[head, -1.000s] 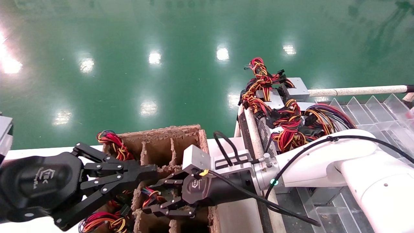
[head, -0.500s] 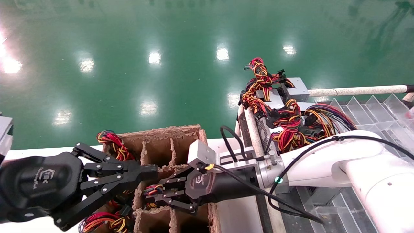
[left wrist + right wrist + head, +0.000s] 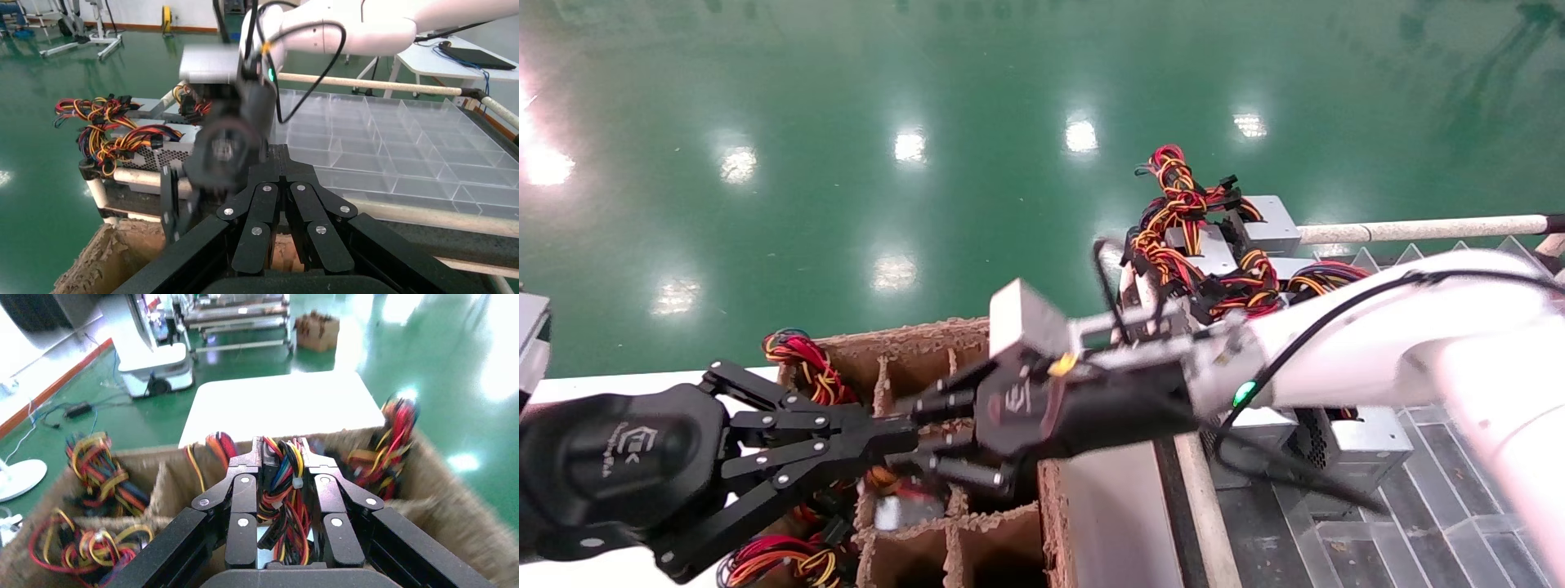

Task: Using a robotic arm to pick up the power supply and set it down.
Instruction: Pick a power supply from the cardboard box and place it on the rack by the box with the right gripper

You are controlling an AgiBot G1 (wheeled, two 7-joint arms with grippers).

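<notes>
My right gripper (image 3: 928, 445) reaches over the divided cardboard box (image 3: 911, 336), its white robotic arm (image 3: 1377, 351) coming in from the right. In the right wrist view this gripper (image 3: 280, 448) is shut on the red, yellow and black wire bundle (image 3: 278, 499) of the power supply. A bit of the power supply's silver body (image 3: 896, 513) hangs below the fingers inside a box cell. My left gripper (image 3: 905, 431) is parked at the left, shut and holding nothing, its tip close beside the right gripper's fingers.
More wire bundles (image 3: 801, 363) lie in other cells of the box. Several other power supplies (image 3: 1222, 245) with tangled wires sit on the rack at the right, one (image 3: 1361, 445) under my right arm. A clear divided tray (image 3: 398, 153) lies beyond; green floor is ahead.
My right gripper closed on the wire bundle inside the box, then rose with it. The arm lifted and uncovered a power supply on the rack. The left arm stayed still.
</notes>
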